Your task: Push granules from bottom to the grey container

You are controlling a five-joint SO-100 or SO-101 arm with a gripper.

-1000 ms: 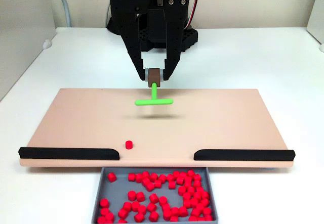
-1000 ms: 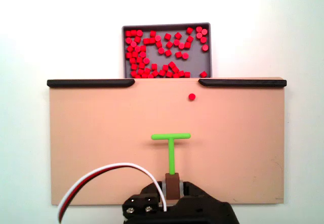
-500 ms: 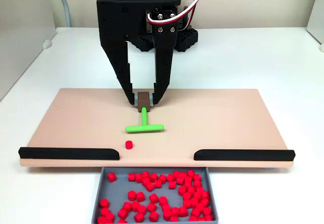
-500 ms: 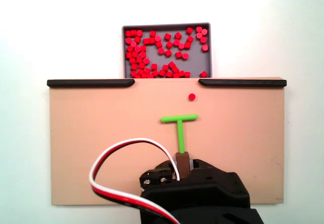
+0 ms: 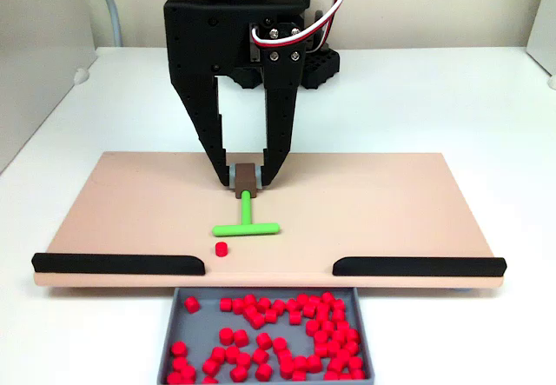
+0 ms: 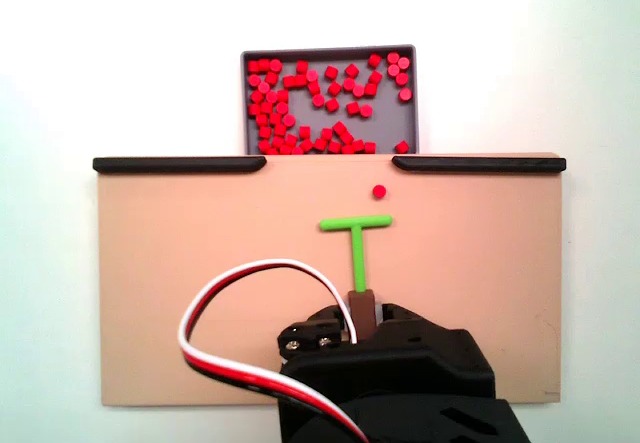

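In a fixed view from the front, the black gripper (image 5: 248,176) pinches the brown block on top of the green T-shaped tool (image 5: 246,225). The tool's bar lies on the tan board (image 5: 382,207), just behind one red granule (image 5: 221,248). Two black strips (image 5: 117,263) run along the board's near edge, with an open gap between them. The grey container (image 5: 174,333) sits right below that gap, holding many granules (image 5: 287,333). The board lies on a white table (image 5: 434,98) with lots of free room on both sides.

In a fixed view from above, the gripper (image 6: 361,308) comes in from the bottom, squeezing the tool (image 6: 356,238). The lone granule (image 6: 379,191) is small, round and bright red, just past the bar's right end, near the gap. The container (image 6: 414,103) is at the top.
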